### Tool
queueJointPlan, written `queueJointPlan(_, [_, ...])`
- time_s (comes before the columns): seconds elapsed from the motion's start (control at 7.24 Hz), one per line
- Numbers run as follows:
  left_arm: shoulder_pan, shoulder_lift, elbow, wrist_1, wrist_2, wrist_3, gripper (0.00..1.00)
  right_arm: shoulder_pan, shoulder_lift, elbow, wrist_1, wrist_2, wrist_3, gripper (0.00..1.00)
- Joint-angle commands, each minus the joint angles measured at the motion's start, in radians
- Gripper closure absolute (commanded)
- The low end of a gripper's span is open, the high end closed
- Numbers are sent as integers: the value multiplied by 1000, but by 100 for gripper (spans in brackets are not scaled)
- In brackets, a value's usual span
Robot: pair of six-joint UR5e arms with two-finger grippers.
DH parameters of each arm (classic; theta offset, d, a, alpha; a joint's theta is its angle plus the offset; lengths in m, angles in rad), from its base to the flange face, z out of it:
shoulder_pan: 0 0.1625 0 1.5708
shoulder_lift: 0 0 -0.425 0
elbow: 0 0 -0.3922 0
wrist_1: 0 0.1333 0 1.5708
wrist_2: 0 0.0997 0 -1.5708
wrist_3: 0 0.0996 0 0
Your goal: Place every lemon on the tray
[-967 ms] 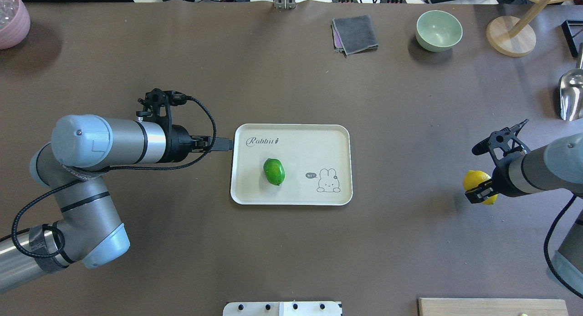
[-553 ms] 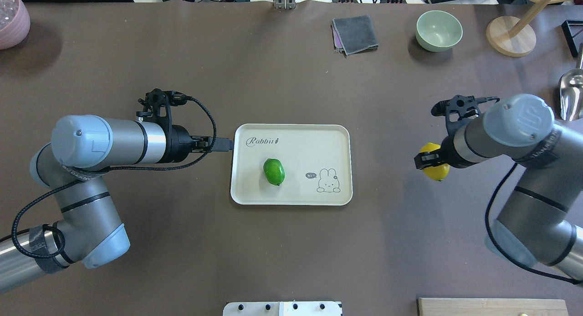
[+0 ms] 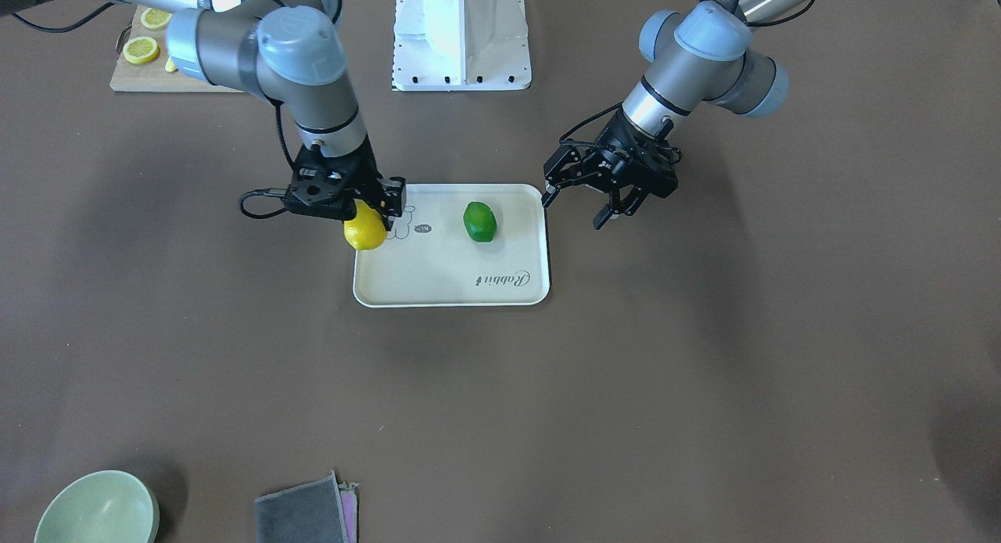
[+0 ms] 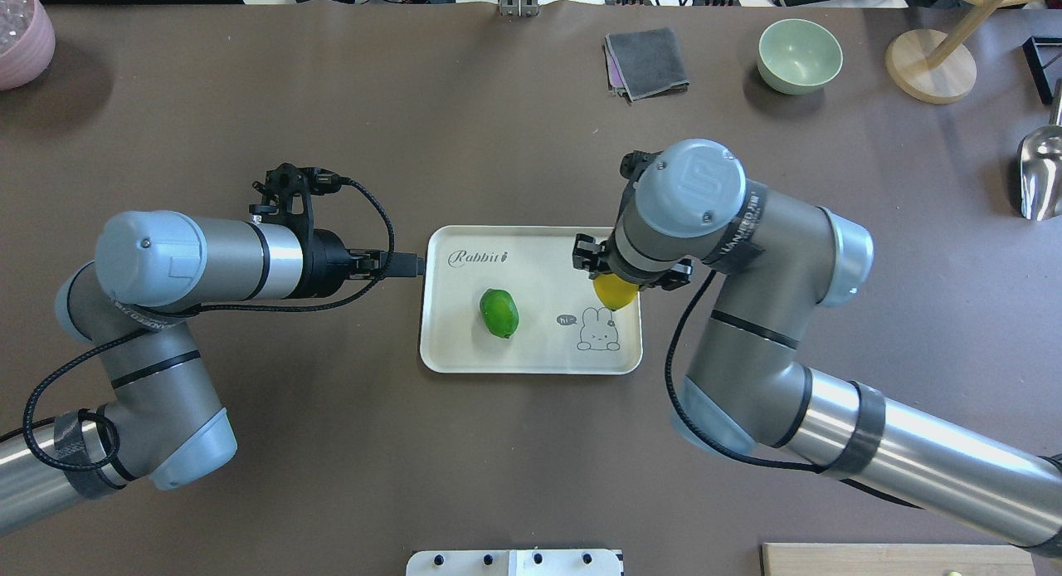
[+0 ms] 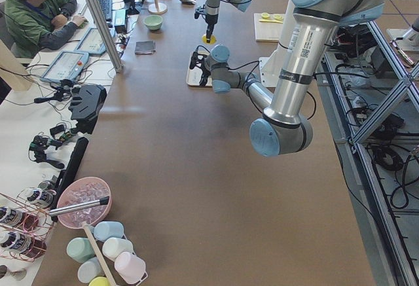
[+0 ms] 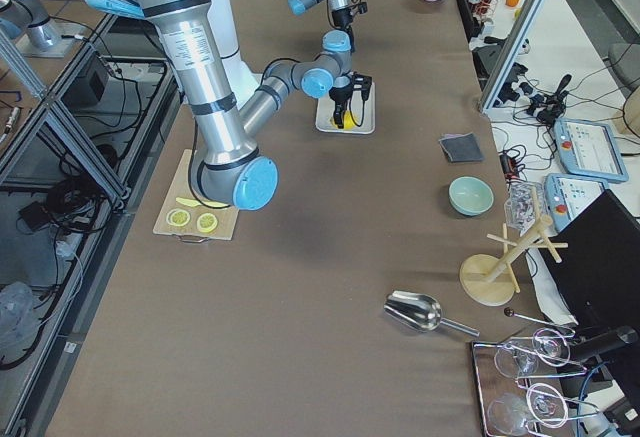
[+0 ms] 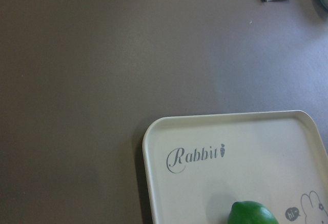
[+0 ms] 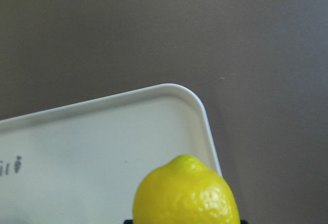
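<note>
The beige tray (image 4: 539, 348) with "Rabbit" script lies mid-table. The green lemon (image 4: 499, 313) rests on its left half, and shows in the front view (image 3: 479, 221) and the left wrist view (image 7: 251, 215). My right gripper (image 3: 366, 218) is shut on the yellow lemon (image 4: 614, 291) and holds it just above the tray's right end by the rabbit drawing. The lemon fills the bottom of the right wrist view (image 8: 185, 196), over the tray's corner (image 8: 102, 131). My left gripper (image 3: 575, 208) is open and empty, just off the tray's left edge.
A grey cloth (image 4: 647, 61), a green bowl (image 4: 799, 56) and a wooden stand (image 4: 931, 65) sit at the far right. A metal scoop (image 4: 1041, 173) lies at the right edge, a pink bowl (image 4: 21, 32) far left. A cutting board (image 3: 148, 66) holds lemon slices.
My right arm has swung left across the table with the yellow lemon, from the right side to over the tray's right end. The left arm and the green lemon have not moved.
</note>
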Motion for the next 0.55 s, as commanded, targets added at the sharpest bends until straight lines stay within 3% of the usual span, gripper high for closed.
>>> queueJointPlan(0.0, [0,0,1,0,0,0,1,-16,68,-70,-4,-54,35,0])
queueJointPlan(0.28, [0,0,1,0,0,0,1,29,34,-14,-19,-18,-49,0])
queueJointPlan(0.41, [0,0,1,0,0,-1,1,46,-24,81,-78,10,-144,0])
